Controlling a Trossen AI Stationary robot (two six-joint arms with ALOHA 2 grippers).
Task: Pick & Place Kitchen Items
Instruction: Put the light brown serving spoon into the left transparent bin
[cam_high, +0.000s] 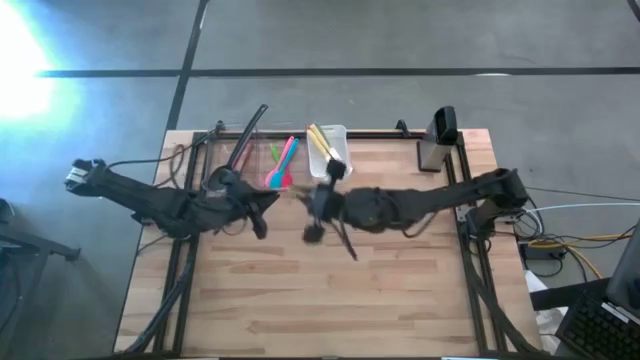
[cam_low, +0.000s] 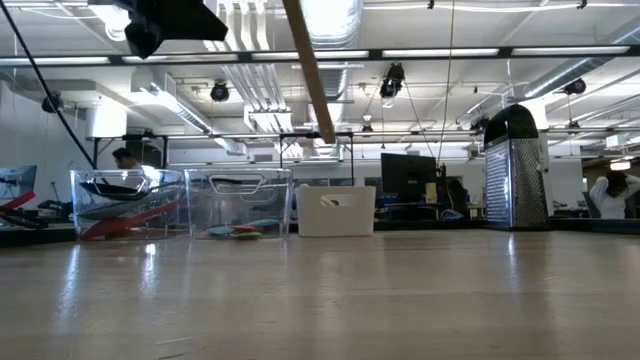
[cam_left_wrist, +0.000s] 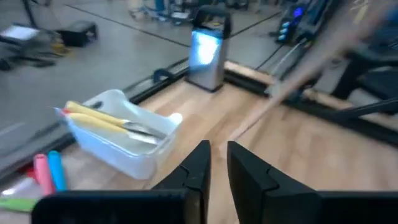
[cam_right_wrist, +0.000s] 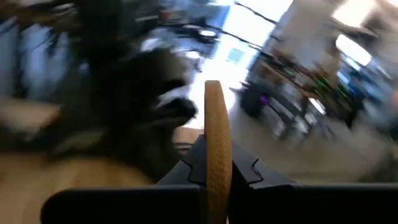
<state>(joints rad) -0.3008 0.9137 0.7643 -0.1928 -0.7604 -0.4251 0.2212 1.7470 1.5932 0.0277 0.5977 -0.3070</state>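
Over mid-table: right pincer pinches a wooden utensil, handle gripped between its jaws. Left pincer sits close beside it with jaws nearly together and nothing seen in them. At the back edge: white bin holding yellow-handled utensils; clear bin with pink and teal utensils. Risk: the long utensil may pivot in the grip, clip the neighbouring arm, or catch a bin rim on lowering.
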